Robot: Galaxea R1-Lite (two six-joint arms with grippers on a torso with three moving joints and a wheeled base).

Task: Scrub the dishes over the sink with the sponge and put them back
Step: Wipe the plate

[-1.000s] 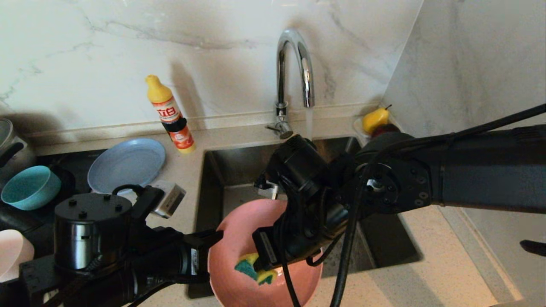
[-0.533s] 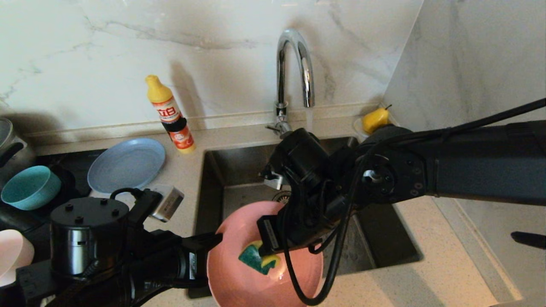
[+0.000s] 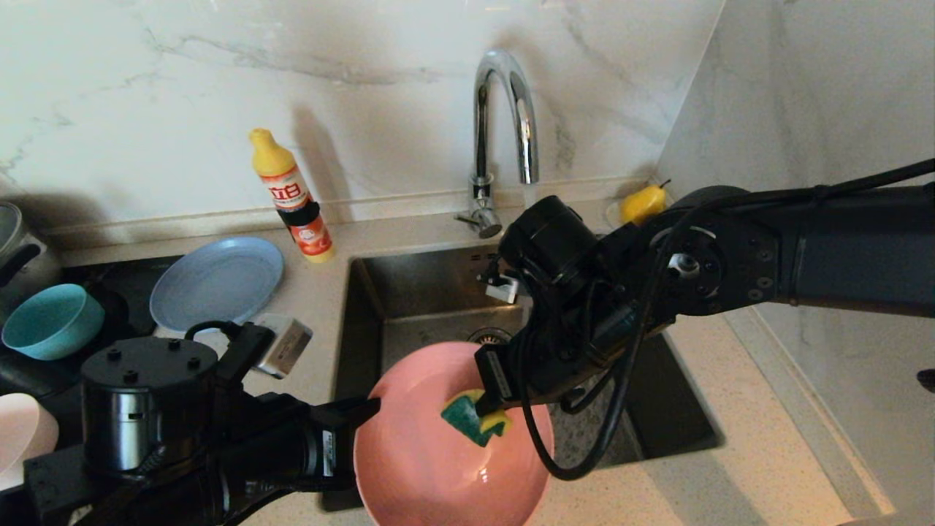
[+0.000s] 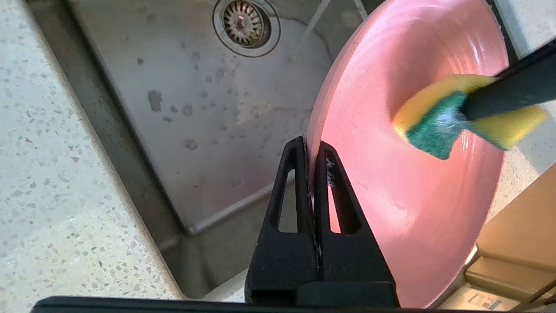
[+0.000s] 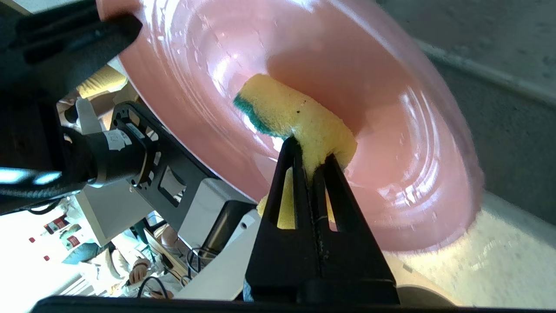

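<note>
Wrist views — jaws clamped (plate point(image 4: 391, 182), sponge point(image 5: 299, 121))

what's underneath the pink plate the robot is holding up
The round pink plate, clamped at its rim by the left gripper, hangs over the front part of the steel sink. Wet basin floor and the round drain strainer show beside it; directly beneath is covered.

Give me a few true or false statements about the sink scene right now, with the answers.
1. The left hand is shut on the pink plate at its rim. True.
2. The right hand holds a pear. False: it is shut on the sponge, pressed against the plate.
3. The grey-blue plate lies in the sink. False: it lies on the counter beside it.
4. The teal bowl sits apart from the sink. True.
</note>
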